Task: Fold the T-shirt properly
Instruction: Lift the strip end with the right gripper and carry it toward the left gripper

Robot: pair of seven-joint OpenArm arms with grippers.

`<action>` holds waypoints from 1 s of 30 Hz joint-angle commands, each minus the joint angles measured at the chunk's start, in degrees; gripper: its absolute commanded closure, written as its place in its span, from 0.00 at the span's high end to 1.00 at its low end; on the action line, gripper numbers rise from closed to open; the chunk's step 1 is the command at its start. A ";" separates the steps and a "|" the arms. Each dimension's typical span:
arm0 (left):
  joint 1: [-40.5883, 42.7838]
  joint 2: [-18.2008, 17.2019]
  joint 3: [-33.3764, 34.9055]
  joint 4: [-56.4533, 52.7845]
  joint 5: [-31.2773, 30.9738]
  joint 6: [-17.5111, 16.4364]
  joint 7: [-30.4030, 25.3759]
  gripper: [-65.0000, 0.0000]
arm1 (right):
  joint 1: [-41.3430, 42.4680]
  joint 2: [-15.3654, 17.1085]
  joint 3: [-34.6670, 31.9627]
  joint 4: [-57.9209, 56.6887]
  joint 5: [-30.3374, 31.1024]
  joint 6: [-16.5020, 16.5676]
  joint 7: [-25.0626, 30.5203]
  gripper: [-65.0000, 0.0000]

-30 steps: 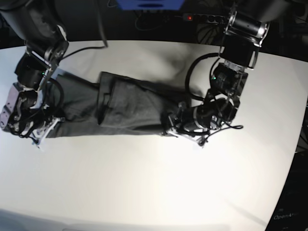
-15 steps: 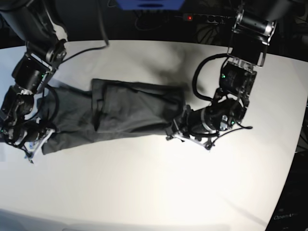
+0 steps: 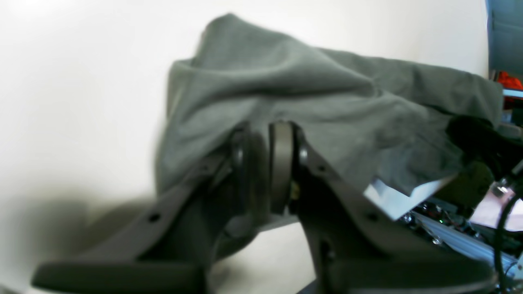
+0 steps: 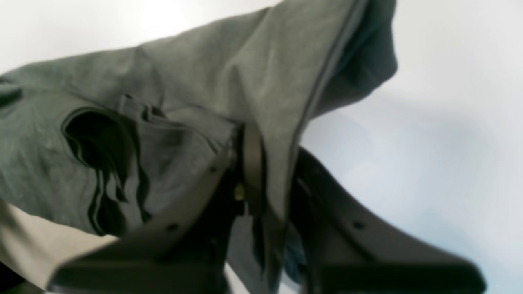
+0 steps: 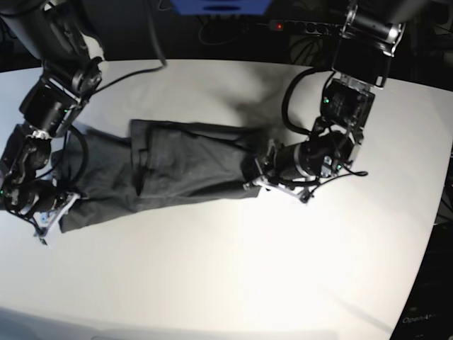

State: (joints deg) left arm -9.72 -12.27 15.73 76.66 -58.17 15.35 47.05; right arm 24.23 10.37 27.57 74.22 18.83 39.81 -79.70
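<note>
The dark grey T-shirt (image 5: 184, 166) lies as a long band across the white table (image 5: 233, 269), stretched between both grippers. My left gripper (image 5: 256, 177) is shut on its end at the base view's right. In the left wrist view the fingers (image 3: 282, 163) pinch bunched fabric (image 3: 327, 102). At the base view's left, my right gripper (image 5: 51, 221) is shut on the other end. The right wrist view shows the right gripper (image 4: 261, 175) clamped on a hemmed edge of the cloth (image 4: 184, 81), which hangs slightly off the table.
A power strip (image 5: 297, 27) with a red light and a blue box (image 5: 221, 6) sit behind the table's far edge. The table's curved right edge (image 5: 433, 234) drops to dark floor. Both arms' cables loop close above the shirt ends.
The right gripper has pulled its shirt end toward the base view's lower left. The band is now drawn out longer and flatter. The left gripper has shifted only slightly.
</note>
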 commanded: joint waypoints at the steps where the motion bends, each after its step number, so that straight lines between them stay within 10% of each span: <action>1: -1.23 -0.17 -0.30 -0.05 -0.51 -0.37 -0.67 0.13 | 0.52 0.57 0.52 1.08 0.64 0.19 -0.30 0.01; 30: -2.37 0.45 -0.39 -3.56 -0.60 -0.45 -0.94 0.13 | -6.51 -9.98 -4.76 16.64 0.73 0.19 -0.30 0.01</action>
State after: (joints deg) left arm -10.94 -11.73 15.53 72.36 -59.20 14.79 46.26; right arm 16.12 -0.10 23.05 89.54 18.33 39.79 -80.23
